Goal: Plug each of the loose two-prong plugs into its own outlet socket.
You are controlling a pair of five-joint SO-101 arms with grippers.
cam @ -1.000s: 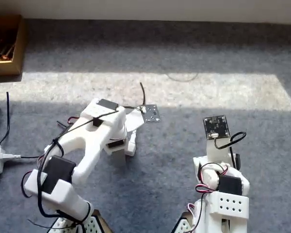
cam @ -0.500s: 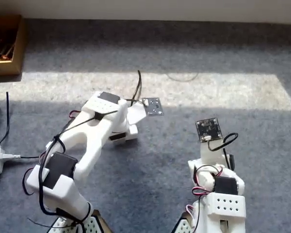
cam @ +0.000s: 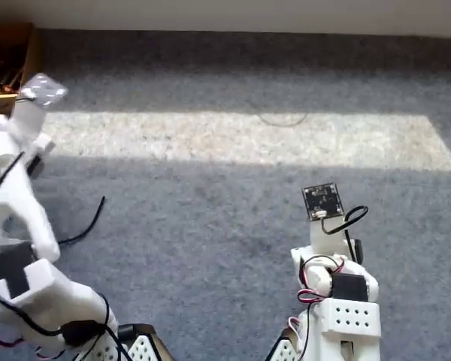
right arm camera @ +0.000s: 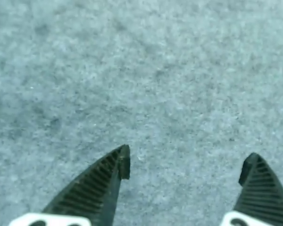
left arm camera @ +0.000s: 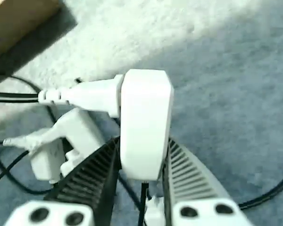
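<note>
In the left wrist view my left gripper (left arm camera: 142, 142) is shut on a white rounded socket block (left arm camera: 146, 117), held just above the carpet. A white corded plug (left arm camera: 82, 96) meets the block's side, and its black cable runs off to the edge. Just beyond lies a second white adapter (left arm camera: 61, 146) with its own plug and cables. From above, the left arm (cam: 19, 203) stands at the far left edge. The right arm (cam: 334, 282) sits at the front right, its gripper (right arm camera: 186, 157) open over bare carpet.
A wooden box (cam: 15, 53) stands at the back left corner, and its edge (left arm camera: 19, 19) is close to the held block. A loose black cable (cam: 86, 226) lies on the grey carpet beside the left arm. A sunlit band crosses the carpet.
The left arm has swung from the middle of the carpet to the far left edge, over the white adapters. The right arm has shifted slightly and then stayed put.
</note>
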